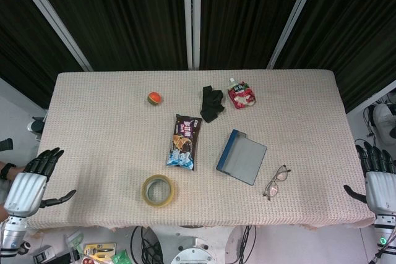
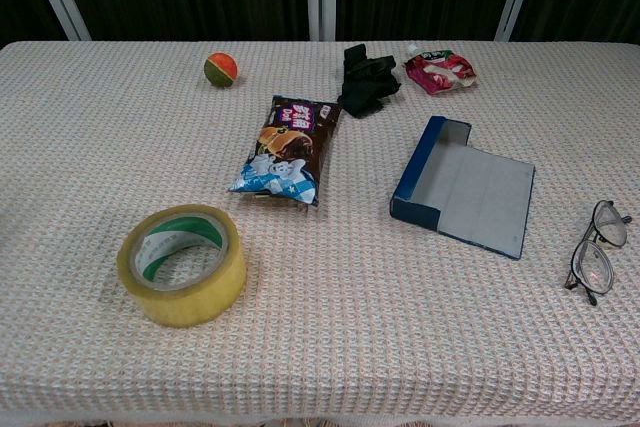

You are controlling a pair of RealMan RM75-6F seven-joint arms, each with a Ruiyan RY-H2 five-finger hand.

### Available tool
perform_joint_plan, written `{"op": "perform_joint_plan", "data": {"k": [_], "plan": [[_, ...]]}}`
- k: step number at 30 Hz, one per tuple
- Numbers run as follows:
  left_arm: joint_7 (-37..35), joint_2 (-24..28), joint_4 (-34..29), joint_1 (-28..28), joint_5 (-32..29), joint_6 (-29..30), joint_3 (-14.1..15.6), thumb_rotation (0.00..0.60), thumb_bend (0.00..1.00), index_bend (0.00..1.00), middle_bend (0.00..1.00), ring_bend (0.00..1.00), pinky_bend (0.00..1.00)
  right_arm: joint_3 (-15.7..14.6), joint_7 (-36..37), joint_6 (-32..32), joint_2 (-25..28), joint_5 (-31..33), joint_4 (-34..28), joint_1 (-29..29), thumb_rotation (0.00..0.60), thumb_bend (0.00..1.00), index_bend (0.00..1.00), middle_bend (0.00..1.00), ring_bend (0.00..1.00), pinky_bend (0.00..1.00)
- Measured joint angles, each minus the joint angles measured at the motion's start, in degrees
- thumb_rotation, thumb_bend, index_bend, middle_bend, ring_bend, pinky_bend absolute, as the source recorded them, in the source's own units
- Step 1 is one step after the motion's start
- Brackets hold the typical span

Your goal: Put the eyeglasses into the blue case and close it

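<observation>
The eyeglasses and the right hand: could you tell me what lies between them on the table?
Nothing: in the head view only bare tablecloth separates the eyeglasses from the open right hand, which sits off the table's edge.

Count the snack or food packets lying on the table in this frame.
2. The dark snack bag lies mid-table, between the tape roll and the black cloth. The red pouch lies near the far edge, right of that cloth. Nothing seems hidden.

I see a rough woven cloth (image 2: 90, 127) on the table, a glossy yellow tape roll (image 2: 182, 264), and a shiny plastic snack bag (image 2: 287, 150).
</observation>
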Motion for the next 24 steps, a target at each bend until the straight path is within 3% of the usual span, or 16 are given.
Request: {"op": "perform_joint_plan", "data": {"k": [14,24], "plan": [[0.4,0.0,-0.5,-0.3,0.2,-0.3,0.0,0.321,0.14,0.06,0.08,0.09,0.22,-1.8,-1.4,-1.5,-0.2,-4.1,1.2,1.6,0.600,0.03,0.00,0.00,0.00,0.00],[0.3,-0.4,-0.1,-0.5,-0.6,-0.9,-0.3,0.320,0.14,0.06,0.08,0.09,0.22,-4.6,-13.7,-11.7,0.6,-11.8,1.0,9.6,0.600,0.03,0.00,0.00,0.00,0.00]]}}
